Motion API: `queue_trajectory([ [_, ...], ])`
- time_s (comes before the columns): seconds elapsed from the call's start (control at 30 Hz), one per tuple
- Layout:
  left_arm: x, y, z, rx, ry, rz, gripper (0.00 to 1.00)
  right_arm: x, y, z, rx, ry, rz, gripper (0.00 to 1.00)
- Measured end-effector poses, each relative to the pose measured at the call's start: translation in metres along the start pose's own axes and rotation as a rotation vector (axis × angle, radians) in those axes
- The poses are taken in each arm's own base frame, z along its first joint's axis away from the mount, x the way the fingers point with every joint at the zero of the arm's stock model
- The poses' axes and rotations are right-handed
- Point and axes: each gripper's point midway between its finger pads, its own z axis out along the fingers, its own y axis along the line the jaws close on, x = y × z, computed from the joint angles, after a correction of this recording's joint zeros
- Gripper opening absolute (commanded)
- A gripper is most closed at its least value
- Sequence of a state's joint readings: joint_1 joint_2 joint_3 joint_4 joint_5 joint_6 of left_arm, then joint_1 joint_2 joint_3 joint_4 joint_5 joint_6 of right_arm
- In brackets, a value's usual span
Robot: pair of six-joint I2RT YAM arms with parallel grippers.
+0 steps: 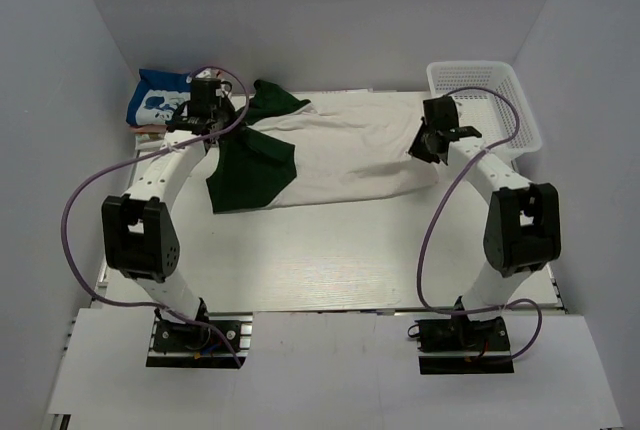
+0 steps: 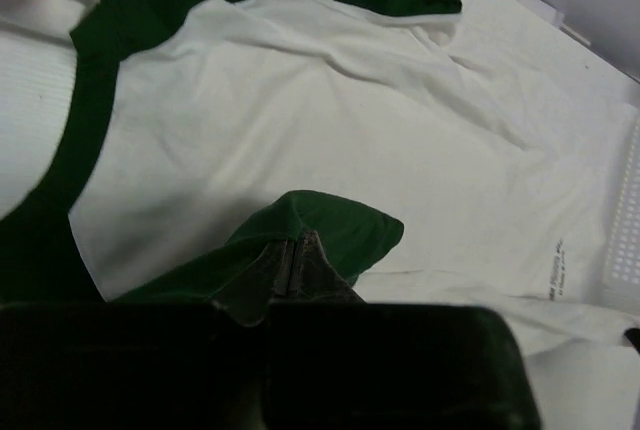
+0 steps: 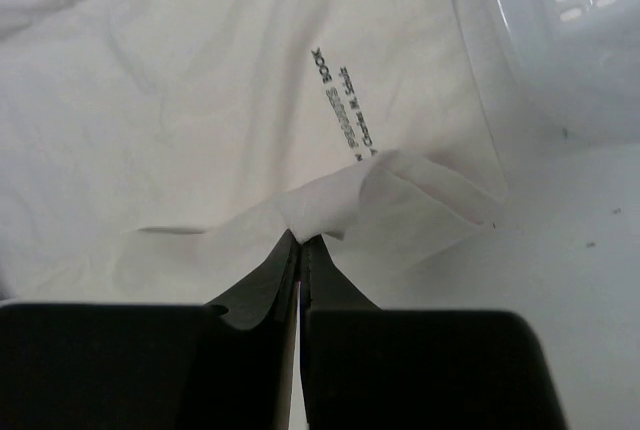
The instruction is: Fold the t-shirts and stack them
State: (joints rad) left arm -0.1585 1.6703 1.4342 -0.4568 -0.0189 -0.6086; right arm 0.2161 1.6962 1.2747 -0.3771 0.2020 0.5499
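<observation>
A cream t-shirt [image 1: 345, 150] lies spread across the table's far half, with dark lettering showing in the right wrist view [image 3: 345, 100]. Its dark green sleeves and shoulders lie at its left end. My left gripper [image 2: 295, 250] is shut on a fold of the cream t-shirt's dark green sleeve, lifted over the cream cloth [image 2: 330, 120]. My right gripper [image 3: 302, 242] is shut on the cream t-shirt's right edge [image 3: 330, 205], held up near the basket. A folded blue t-shirt with white print [image 1: 158, 100] lies at the far left, on a pinkish one.
A white plastic mesh basket [image 1: 495, 85] stands at the far right, close to my right gripper; its wall shows in the right wrist view [image 3: 560, 10]. Purple cables loop off both arms. Grey walls enclose the table.
</observation>
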Motion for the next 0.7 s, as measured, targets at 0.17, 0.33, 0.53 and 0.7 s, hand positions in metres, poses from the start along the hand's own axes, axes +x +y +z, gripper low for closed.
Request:
queue_trajectory([
  [0.17, -0.018, 0.007, 0.038, 0.010, -0.027, 0.050, 0.00, -0.013, 0.007, 0.018, 0.015, -0.006, 0.000, 0.00],
  [0.33, -0.033, 0.004, 0.098, 0.058, 0.002, 0.076, 0.84, -0.021, 0.010, 0.041, 0.045, 0.006, 0.003, 0.37],
  [0.53, -0.011, 0.026, 0.131, 0.046, 0.110, 0.043, 1.00, -0.016, 0.016, 0.046, 0.023, 0.033, -0.030, 0.90],
  [0.7, 0.011, 0.033, 0.100, 0.087, 0.146, 0.024, 1.00, 0.002, 0.029, 0.025, -0.061, 0.054, -0.067, 0.90],
])
